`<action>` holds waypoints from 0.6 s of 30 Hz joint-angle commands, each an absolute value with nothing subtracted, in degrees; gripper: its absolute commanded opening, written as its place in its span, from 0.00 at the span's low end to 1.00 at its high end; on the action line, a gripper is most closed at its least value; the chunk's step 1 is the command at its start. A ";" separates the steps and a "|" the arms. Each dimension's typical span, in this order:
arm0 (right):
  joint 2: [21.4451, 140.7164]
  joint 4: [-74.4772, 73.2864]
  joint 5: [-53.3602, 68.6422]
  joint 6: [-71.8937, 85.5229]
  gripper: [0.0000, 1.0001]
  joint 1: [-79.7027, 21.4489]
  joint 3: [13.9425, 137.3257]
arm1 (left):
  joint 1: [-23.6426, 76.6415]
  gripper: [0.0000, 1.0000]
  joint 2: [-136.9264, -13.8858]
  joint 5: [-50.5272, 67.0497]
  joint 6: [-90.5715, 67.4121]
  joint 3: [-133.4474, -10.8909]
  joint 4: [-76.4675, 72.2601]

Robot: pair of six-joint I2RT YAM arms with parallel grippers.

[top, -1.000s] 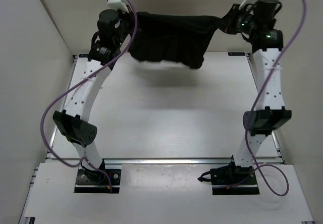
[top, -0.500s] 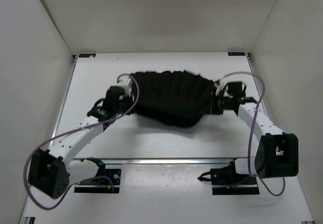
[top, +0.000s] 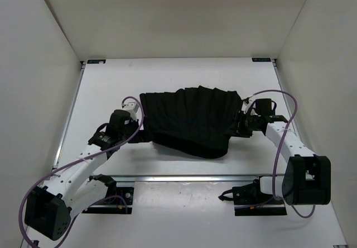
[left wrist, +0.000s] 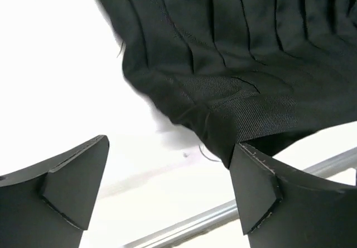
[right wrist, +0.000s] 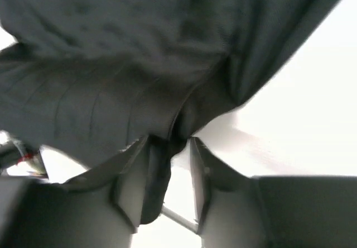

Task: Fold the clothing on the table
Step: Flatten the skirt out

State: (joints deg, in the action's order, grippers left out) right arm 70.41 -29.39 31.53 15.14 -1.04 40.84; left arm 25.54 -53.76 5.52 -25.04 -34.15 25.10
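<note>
Clothing (top: 189, 119): black pleated garment, matte, lying spread on white surface (top: 167, 75), approx. mid-surface, a bit R of centre. Pleats run far-to-near, fanned out. Near hem sags lowest at near-R corner, short of the metal rail (top: 184, 177) along the near edge. Some ripples and bunching on R side, next to R arm.

L gripper (top: 139, 134): low over the surface, at the garment's L edge. L wrist cam: fingers (left wrist: 72, 186) wide apart, nothing betw. them, only bare surface in the gap. Corner of clothing (left wrist: 223, 75) hangs just beside the tip of the R-hand finger; contact w/ it can't be judged. Rail crosses bottom of this view.

R gripper (top: 239, 126): low at the garment's R edge, pointing into the fabric. R wrist cam is blurred: fingers (right wrist: 134, 186) narrow but not closed. A fold of fabric (right wrist: 111, 80) dips into the gap, lying against one finger. A sliver of bright surface shows betw. the fold and the other finger, so no clamp.

Both arms are bent low, forearms reaching in from either side, w/ the garment betw. them. Purple cables (top: 61, 167) loop along each arm.
</note>
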 commanded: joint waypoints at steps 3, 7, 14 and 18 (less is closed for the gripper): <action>70.14 -29.96 27.51 13.98 0.58 -0.71 45.43 | 22.59 0.99 -50.45 3.88 -23.47 -36.64 26.28; 69.00 -31.55 27.86 13.10 0.79 1.65 50.08 | 18.81 0.99 -49.30 3.25 -23.38 -38.41 24.45; 72.94 -27.09 27.06 11.86 0.63 1.15 54.23 | 17.75 0.96 -53.33 3.95 -24.43 -40.08 13.65; 79.26 -24.70 25.85 11.61 0.00 -1.92 54.84 | 18.28 0.66 -63.69 8.07 -23.81 -42.09 8.01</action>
State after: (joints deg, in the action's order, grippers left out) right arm 75.31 -27.42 27.11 12.14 0.16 53.82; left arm 17.93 -57.89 4.43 -24.56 -39.31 14.35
